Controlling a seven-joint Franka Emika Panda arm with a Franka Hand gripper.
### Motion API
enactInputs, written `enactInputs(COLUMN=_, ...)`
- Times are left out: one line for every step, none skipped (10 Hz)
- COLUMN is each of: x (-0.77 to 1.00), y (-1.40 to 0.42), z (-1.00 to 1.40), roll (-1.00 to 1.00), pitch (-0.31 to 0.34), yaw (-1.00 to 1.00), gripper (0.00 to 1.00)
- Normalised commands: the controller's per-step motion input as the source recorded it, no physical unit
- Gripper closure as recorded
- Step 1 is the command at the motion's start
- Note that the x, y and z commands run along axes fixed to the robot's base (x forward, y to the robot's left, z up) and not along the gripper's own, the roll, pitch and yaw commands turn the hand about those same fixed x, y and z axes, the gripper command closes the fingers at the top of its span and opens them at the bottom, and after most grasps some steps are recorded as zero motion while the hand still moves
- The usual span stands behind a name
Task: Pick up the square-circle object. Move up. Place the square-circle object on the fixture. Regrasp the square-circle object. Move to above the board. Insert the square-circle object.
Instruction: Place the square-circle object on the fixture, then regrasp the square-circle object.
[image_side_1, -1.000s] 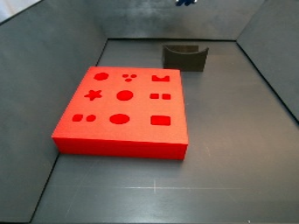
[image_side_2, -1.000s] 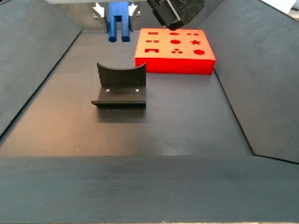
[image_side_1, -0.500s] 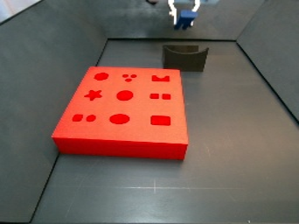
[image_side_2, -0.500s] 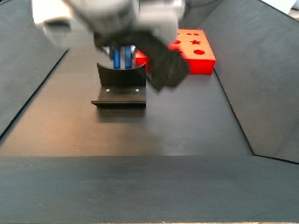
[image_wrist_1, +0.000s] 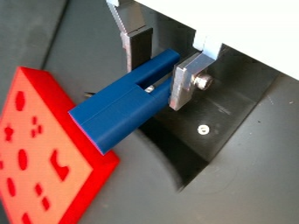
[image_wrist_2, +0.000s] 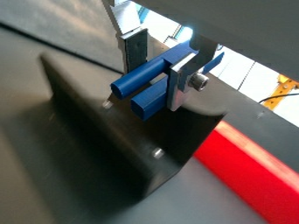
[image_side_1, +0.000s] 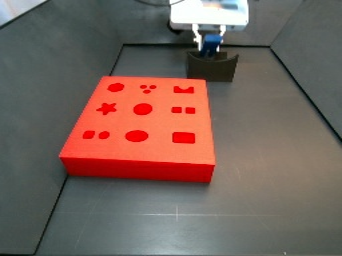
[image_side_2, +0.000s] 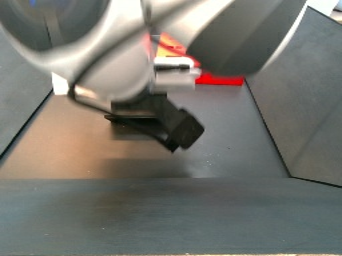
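The square-circle object (image_wrist_1: 122, 103), a small blue piece with two parallel prongs, one round and one square (image_wrist_2: 142, 80), sits between the fingers of my gripper (image_wrist_1: 160, 80), which is shut on it. In a side view the gripper (image_side_1: 210, 36) hangs at the far end of the floor. It holds the blue piece (image_side_1: 211, 46) directly over the dark fixture (image_side_1: 211, 66), just above its curved recess. The fixture (image_wrist_2: 111, 144) lies close under the piece. The red board (image_side_1: 140, 125) with its shaped cutouts lies flat at one side of the floor.
Grey sloped walls (image_side_1: 307, 90) close in the floor on all sides. In a side view my arm (image_side_2: 160, 40) fills the upper half and hides most of the fixture and the board (image_side_2: 221, 76). The board's edge (image_wrist_1: 41, 166) is beside the fixture.
The gripper has come down with the blue piece from high above to just over the fixture. The arm now blocks much of a side view.
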Motion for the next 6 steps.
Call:
enactInputs(x=0.16, y=0.10, z=-0.86, roll=-0.17, pitch=-0.017, yaw=-0.07, gripper=1.00)
enactInputs(x=0.14, y=0.09, z=-0.70, roll=-0.15, pitch=-0.008, yaw=-0.06, gripper=1.00)
enactInputs(x=0.11, y=0.07, z=-0.54, roll=-0.14, pitch=-0.005, yaw=-0.05, gripper=1.00)
enactInputs(x=0.09, y=0.07, z=-0.46, roll=-0.12, pitch=0.000, yaw=-0.04, gripper=1.00)
enactInputs(x=0.00, y=0.00, z=0.00, roll=0.00, pitch=0.000, yaw=0.00, gripper=0.00)
enactInputs(x=0.00, y=0.00, z=1.00, roll=0.02, pitch=-0.004, yaw=-0.07, gripper=0.00)
